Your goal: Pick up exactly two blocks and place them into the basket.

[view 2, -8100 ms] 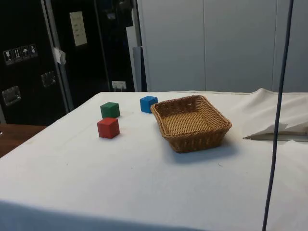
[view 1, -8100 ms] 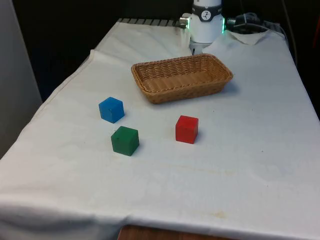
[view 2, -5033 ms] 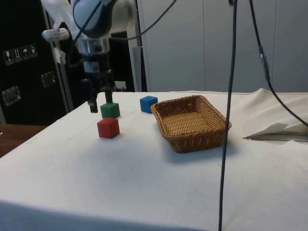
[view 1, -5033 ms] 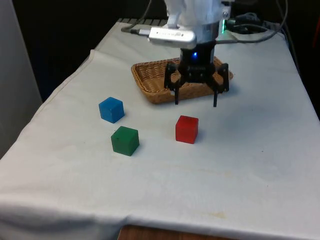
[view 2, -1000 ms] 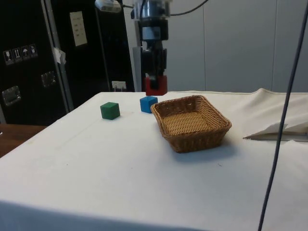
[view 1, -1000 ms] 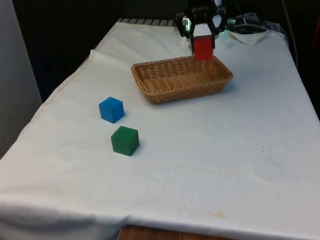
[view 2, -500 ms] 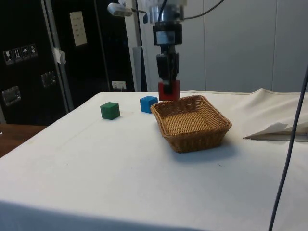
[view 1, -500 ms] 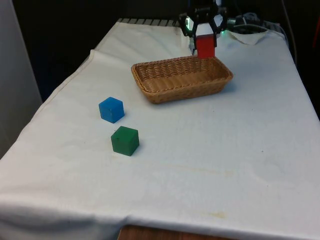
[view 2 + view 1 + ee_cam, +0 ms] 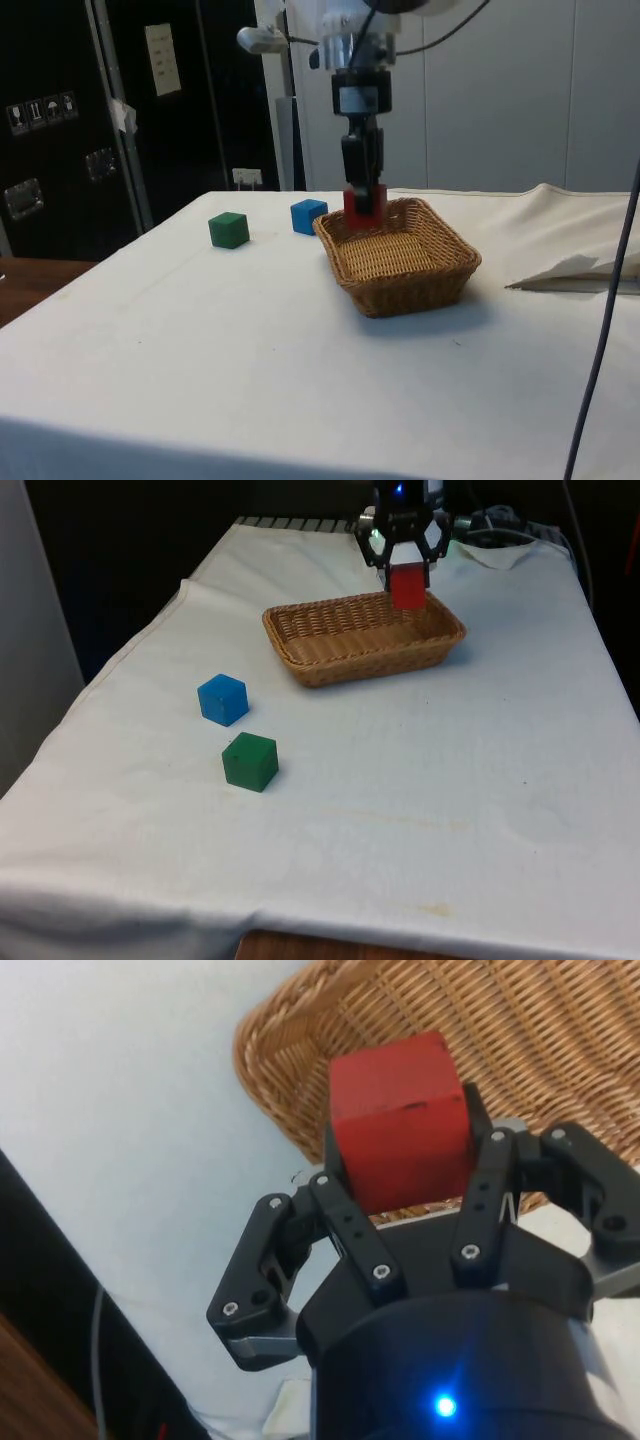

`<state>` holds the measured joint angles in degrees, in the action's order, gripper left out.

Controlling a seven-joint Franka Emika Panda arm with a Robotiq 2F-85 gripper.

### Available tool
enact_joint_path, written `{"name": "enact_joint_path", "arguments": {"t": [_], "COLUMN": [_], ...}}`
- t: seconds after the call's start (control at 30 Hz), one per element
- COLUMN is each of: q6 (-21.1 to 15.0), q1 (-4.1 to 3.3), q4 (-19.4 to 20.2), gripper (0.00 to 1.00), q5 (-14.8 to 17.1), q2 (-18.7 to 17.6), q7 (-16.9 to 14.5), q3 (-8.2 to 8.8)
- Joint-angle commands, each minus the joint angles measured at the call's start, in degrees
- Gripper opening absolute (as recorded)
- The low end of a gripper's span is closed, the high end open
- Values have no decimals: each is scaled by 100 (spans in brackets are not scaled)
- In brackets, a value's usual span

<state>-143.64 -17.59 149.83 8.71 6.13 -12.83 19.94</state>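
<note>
Claw (image 9: pixel 407 572) clamps the red block (image 9: pixel 408 586) on opposite flat faces above the basket (image 9: pixel 330 660) (far end). The block looks rigid, light and non-fragile.

Woven wicker basket (image 9: pixel 340 650), rough and ribbed, beneath the hand (image 9: pixel 405 568). Red block (image 9: pixel 400 1120) between the hand's matt black plastic fingers (image 9: pixel 350 1230): painted, matt, edges scuffed. White cloth, slightly creased, covers the desk (image 9: pixel 450 780).
</note>
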Motion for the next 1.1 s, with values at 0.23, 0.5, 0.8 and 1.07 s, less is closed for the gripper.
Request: {"name": "enact_joint_path", "arguments": {"t": [0.23,0.5,0.8,1.07], "q6": [-516,-1134,-1673,-2011], "q1": [-11,-34,-34,6], "q4": [315,676,762,699], "gripper": [0,0,0,0], "q5": [17,97,172,126], "q2": [-52,-212,-665,-1134], "q7": [-132,-315,-390,-355], "q3": [-6,-34,-178,-264]}}
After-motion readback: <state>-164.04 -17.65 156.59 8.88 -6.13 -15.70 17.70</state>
